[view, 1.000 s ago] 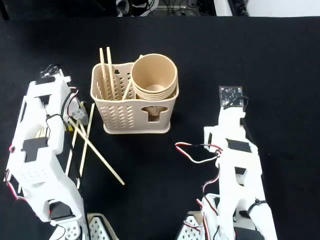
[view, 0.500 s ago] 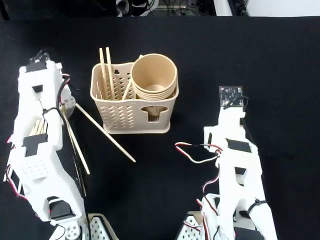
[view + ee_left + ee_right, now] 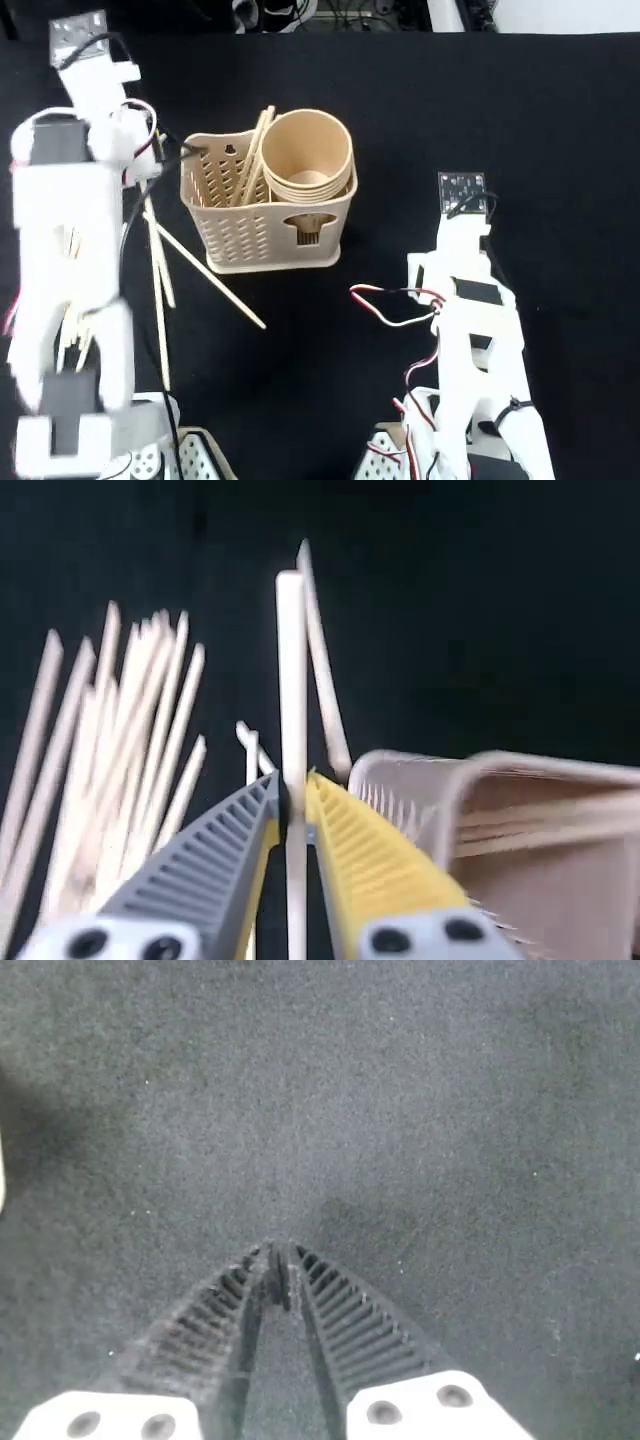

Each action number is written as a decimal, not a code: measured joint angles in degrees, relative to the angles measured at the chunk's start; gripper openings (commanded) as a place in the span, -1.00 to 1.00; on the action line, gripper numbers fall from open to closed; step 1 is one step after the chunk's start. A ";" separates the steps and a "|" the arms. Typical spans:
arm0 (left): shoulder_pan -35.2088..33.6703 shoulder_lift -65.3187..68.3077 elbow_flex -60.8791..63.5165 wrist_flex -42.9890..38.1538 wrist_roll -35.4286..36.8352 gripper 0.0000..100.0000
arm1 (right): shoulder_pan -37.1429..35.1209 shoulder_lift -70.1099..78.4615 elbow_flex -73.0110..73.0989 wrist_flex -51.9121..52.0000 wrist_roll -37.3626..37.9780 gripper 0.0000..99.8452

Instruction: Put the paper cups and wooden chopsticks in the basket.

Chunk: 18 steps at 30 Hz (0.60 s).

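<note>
A beige slotted basket [image 3: 262, 228] stands mid-table. It holds stacked paper cups [image 3: 308, 152] and a few wooden chopsticks [image 3: 250, 165] that lean toward the cups. My left gripper [image 3: 291, 792] is shut on one chopstick [image 3: 291, 660], just beside the basket's [image 3: 520, 830] left wall. A second stick [image 3: 322, 670] lies close behind the held one. A loose pile of chopsticks [image 3: 120, 730] lies on the cloth under the left arm [image 3: 65, 240]. Two more sticks [image 3: 205, 272] angle out from it near the basket. My right gripper [image 3: 278, 1265] is shut and empty over bare black cloth.
The right arm [image 3: 468, 310] rests at the front right, well away from the basket. Black cloth [image 3: 520, 120] covers the table. Cables and equipment lie beyond the far edge [image 3: 330, 15].
The left arm has swung toward the far side and lifted, carrying a chopstick. The sticks in the basket have tipped from upright toward the cups. The right arm has kept still.
</note>
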 measured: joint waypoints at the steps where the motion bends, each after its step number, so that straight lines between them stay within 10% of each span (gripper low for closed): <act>1: 0.00 -3.34 1.67 -1.49 -1.49 -0.94 | 0.00 0.00 0.00 0.00 0.00 -0.98; 18: 0.00 -56.09 31.65 -25.23 -7.56 -0.94 | 0.00 0.00 0.00 0.00 0.00 -0.98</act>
